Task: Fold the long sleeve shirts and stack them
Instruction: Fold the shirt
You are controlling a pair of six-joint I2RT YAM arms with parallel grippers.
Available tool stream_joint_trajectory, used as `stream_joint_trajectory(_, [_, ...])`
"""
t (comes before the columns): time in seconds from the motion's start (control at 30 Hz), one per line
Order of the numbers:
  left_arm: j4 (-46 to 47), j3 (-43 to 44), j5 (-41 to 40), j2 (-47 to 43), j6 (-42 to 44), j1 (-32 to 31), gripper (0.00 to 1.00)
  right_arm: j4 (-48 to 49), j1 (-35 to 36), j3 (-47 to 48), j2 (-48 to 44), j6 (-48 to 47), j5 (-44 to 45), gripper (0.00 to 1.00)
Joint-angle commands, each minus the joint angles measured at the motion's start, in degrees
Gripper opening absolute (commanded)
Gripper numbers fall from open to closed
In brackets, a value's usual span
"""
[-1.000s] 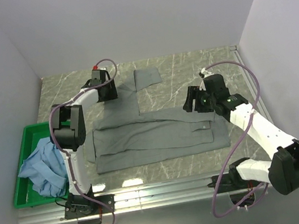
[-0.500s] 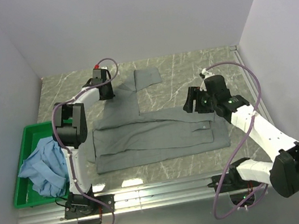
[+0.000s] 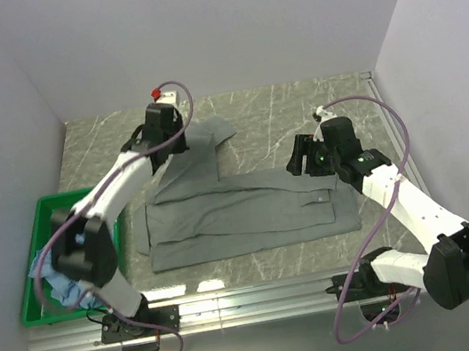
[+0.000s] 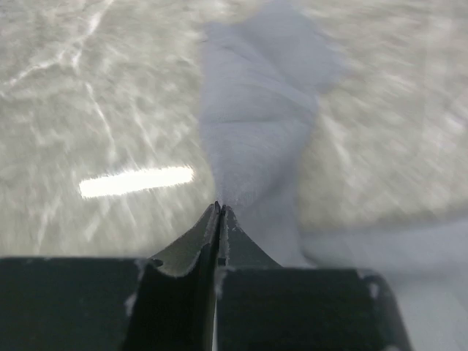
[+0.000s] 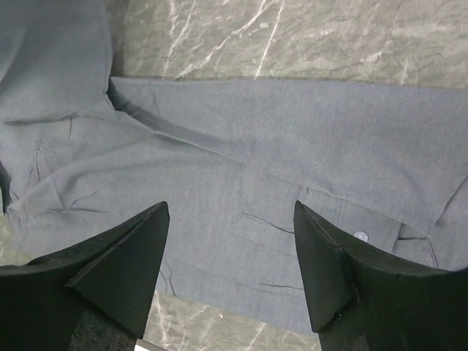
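The grey-green long sleeve shirt (image 3: pixel 241 215) lies flat across the table's middle, one sleeve (image 3: pixel 209 139) running up to the far side. My left gripper (image 3: pixel 177 142) is shut on that sleeve; in the left wrist view the jaws (image 4: pixel 219 206) meet with the cloth (image 4: pixel 256 124) stretching away from their tips. My right gripper (image 3: pixel 298 165) hovers open over the shirt's right end, and its wrist view shows the other sleeve (image 5: pixel 263 230) between the wide fingers (image 5: pixel 232 219). The light blue shirt (image 3: pixel 53 276) sits bunched in the green bin, partly behind my left arm.
A green plastic bin (image 3: pixel 32 232) stands at the table's left edge. White walls close the table in on the left, far and right sides. Bare marble (image 3: pixel 295 107) shows at the far right of the shirt.
My left gripper has shut on the far sleeve and lifted it, pulling its end left and nearer. The left arm has swung out over the bin. The right arm has not moved.
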Motion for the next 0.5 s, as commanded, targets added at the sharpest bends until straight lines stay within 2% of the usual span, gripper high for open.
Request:
stream_joint_trajectory(0.0, [-3.55,-8.33,-1.21,-10.73,-2.17,-3.43,0.07,2.57,0.51,0.65,-1.9,-0.33,-0.45,0.76])
stream_joint_trajectory(0.13, [-5.66,-20.63,4.76,-24.25,-6.56,-6.69,0.13,3.44,0.52,-0.67,-2.78,-0.59,-0.45,0.75])
stream_joint_trajectory(0.27, [-7.33,-33.72,13.99,-33.15,-13.15,-7.75,0.27,3.97,0.52,-1.73,-2.7,-0.51,-0.19,0.75])
stream_joint_trajectory(0.37, [-7.95,-37.95,22.24,-38.78,-14.66,-8.19,0.33,4.06,0.52,-2.08,-2.52,-0.51,-0.01,0.75])
stream_joint_trajectory(0.47, [-8.39,-38.5,20.52,-43.7,-16.15,-8.1,0.49,4.06,0.6,-1.9,-2.17,-0.59,0.25,0.75])
